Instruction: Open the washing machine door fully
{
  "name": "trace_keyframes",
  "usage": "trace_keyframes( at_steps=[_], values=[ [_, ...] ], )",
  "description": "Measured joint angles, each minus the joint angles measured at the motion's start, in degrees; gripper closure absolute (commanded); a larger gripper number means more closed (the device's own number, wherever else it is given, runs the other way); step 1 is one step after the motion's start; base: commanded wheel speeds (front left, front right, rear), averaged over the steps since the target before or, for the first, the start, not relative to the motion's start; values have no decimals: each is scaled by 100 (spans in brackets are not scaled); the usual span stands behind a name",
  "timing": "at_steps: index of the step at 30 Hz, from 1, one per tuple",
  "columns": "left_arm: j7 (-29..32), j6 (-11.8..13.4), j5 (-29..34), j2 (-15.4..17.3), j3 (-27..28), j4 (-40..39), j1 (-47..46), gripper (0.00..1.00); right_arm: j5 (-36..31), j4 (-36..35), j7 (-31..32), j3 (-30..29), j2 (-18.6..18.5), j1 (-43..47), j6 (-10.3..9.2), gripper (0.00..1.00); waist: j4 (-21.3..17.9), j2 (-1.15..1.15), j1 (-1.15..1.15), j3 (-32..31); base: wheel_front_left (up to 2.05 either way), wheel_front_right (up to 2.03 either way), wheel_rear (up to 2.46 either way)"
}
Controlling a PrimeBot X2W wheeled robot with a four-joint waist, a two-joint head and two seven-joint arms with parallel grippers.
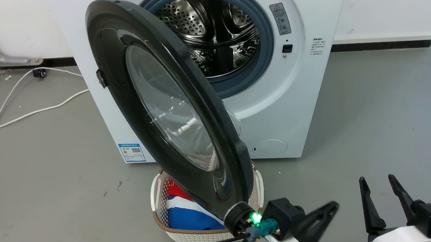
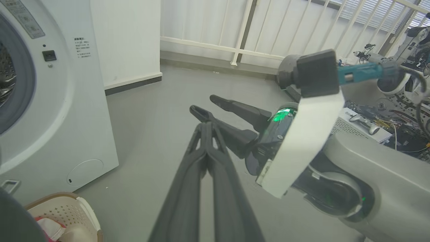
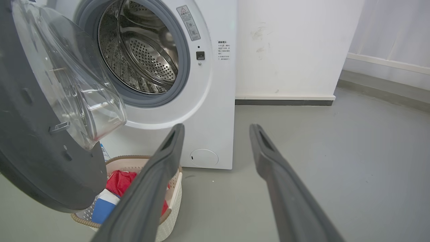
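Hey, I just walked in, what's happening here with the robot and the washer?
A two-armed robot is working on opening the washing machine door. The door stands swung well out from the washing machine, with the drum exposed and the door's lower edge over a laundry basket of clothes. Neither end effector grips it. The left end effector is shut on nothing near the door's lower edge, pointing away from it. The right end effector is open over the floor.
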Motion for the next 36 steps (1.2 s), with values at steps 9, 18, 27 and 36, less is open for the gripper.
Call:
trace_keyframes(
  at_steps=[9, 18, 27, 36],
  values=[
    [-368, 515, -156, 2, 307, 1117, -453, 100, 3, 82, -29, 14, 0, -37, 0, 0, -87, 0, 0, 74, 0, 0, 0],
    [-728, 857, -581, 1, 521, 1784, -827, 100, 30, 174, -44, 42, 0, -83, 0, 0, -98, 0, 0, 142, 0, 0, 0],
    [-999, 983, -734, -5, 547, 2097, -920, 100, 41, 210, -46, 44, 0, -99, 0, 0, -22, 0, 1, 176, 0, 0, 0],
    [-1247, 1129, -788, 171, 620, 1796, -566, 100, 43, 224, -41, 30, 0, -106, -1, 0, 90, 0, 0, 151, 0, 0, 0]
  ],
)
